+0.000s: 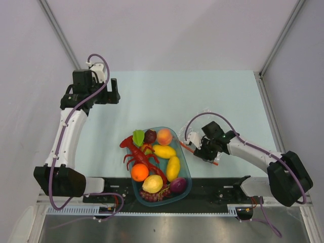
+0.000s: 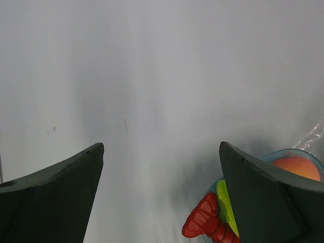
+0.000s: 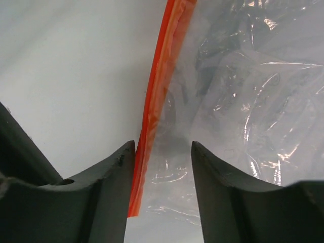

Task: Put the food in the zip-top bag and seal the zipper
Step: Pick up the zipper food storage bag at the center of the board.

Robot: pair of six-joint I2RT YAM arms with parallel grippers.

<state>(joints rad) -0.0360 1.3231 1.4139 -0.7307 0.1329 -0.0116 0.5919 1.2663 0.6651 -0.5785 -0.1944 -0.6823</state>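
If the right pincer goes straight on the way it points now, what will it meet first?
Most likely the zipper of the zip-top bag: the red strip already lies between the right pincer fingers. Depth is unclear.

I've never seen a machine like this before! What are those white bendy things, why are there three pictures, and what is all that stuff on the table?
The white bendy things are two robot arms, each ending in a two-finger claw. The big picture looks down from above. The other two come from little cameras on the wrists, so the dark shapes at the bottom are the claws' own fingers.

On the table sits a blue tub full of toy food, like an orange and a peach, plus a red lobster. Beside it lies a clear zip-top bag with a red zipper.

The left gripper is wide open and holds nothing. The right gripper has its fingers either side of the bag's zipper edge, not squeezing yet.
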